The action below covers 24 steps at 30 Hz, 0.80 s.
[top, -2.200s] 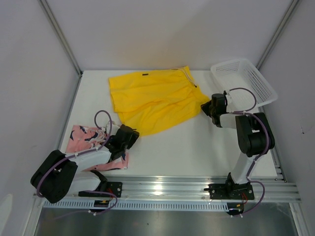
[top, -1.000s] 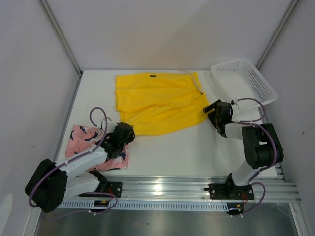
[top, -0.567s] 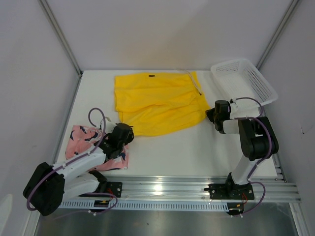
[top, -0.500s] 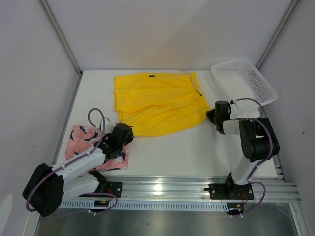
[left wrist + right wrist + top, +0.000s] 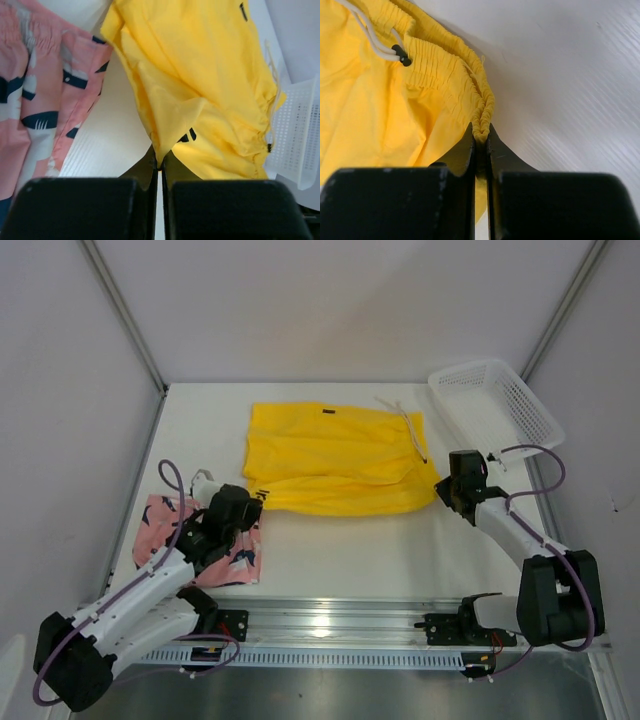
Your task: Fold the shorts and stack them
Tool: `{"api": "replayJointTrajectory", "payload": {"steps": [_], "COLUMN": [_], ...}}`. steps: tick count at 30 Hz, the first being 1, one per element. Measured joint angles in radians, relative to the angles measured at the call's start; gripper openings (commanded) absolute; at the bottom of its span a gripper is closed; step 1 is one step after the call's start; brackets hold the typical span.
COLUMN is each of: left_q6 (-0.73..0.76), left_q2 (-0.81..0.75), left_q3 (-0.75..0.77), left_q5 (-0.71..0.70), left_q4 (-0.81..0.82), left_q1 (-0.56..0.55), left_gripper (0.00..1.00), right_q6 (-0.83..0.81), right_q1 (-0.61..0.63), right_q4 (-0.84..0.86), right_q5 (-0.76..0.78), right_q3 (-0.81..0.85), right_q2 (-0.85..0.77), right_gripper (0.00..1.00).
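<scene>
**Both grippers pinch the near edge of the yellow shorts [image 5: 335, 455]**

Nearest the arms, the pink shorts [image 5: 152, 533] lie crumpled just near-left of the yellow shorts. The left gripper [image 5: 160, 162] is pinching the yellow shorts' near-left corner. The right gripper [image 5: 480, 137] is pinching their waistband at the near-right. The yellow shorts stretch left to right between them (probably ready to fold away from the arms). The basket [image 5: 500, 405] stands far-right of them, apart.

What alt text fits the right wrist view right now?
The right gripper is shut on the gathered waistband of the yellow shorts, which spread left over the white table. A white drawstring lies on the fabric.
</scene>
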Motion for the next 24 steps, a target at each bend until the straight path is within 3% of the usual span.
{"api": "replayJointTrajectory", "payload": {"steps": [6,15,24], "left_q6": [0.056,0.113,0.187], "left_q2": [0.092,0.102,0.232], "left_q3": [0.188,0.343,0.526], "left_q5": [0.049,0.067,0.129], "left_q4": [-0.073,-0.17,-0.18], "left_q1": [0.077,0.114,0.26], "left_gripper": [0.0,0.0,0.0], "right_q6": [0.011,0.027,0.056], "right_q1": [0.027,0.043,0.046], "right_q4": [-0.291,-0.423,-0.475], "right_q5": [0.035,0.052,0.045], "right_q3": [0.212,0.323,0.56], "right_q2": [0.023,-0.047,0.07], "right_gripper": [0.0,0.0,0.0]}}
